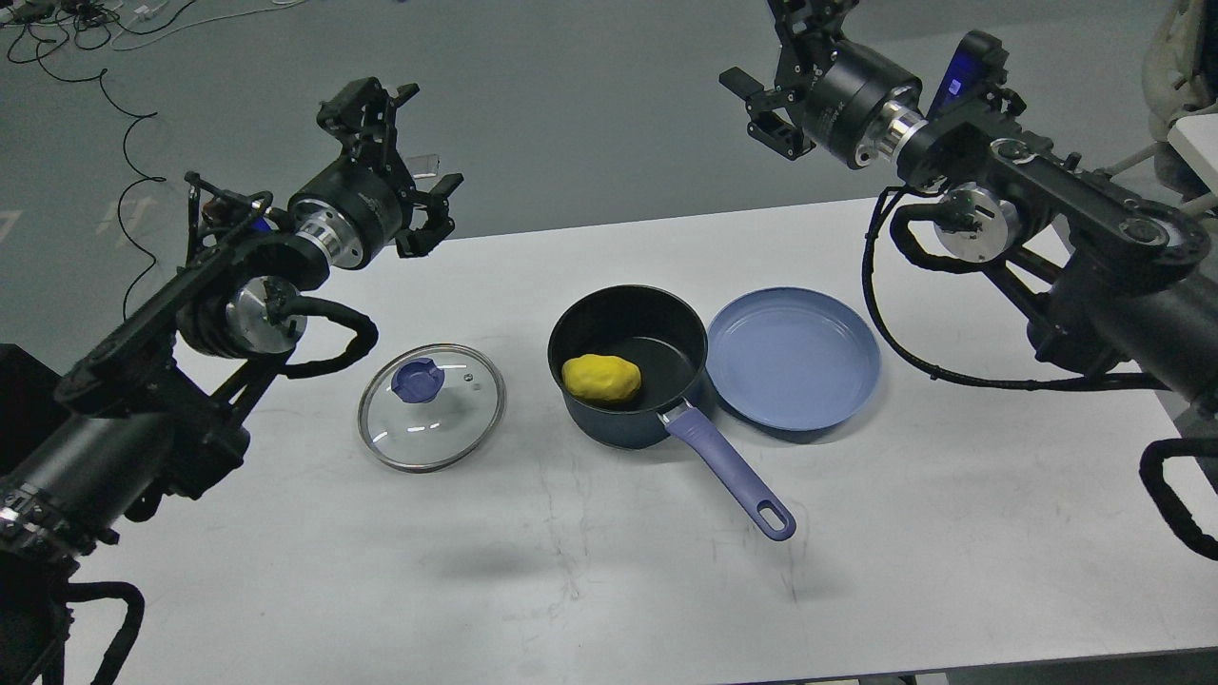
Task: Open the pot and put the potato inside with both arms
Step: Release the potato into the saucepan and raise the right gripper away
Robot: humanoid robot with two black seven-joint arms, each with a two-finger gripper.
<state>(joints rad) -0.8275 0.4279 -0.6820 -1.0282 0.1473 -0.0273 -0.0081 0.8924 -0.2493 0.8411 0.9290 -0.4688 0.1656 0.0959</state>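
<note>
The yellow potato (601, 377) lies inside the open dark blue pot (657, 333), whose purple handle (733, 471) points toward the front right. The glass lid (431, 406) with a blue knob lies flat on the table left of the pot. My left gripper (376, 95) is raised high over the table's back left, empty, with its fingers apart. My right gripper (814, 8) is raised at the top edge of the view, behind the plate. It is empty, its fingers stand apart and one tip is cut off.
A blue plate (793, 359) sits touching the pot's right side. The white table (571, 571) ends close to the view's bottom. Cables lie on the grey floor at the back left, and a chair and another table edge show at the far right.
</note>
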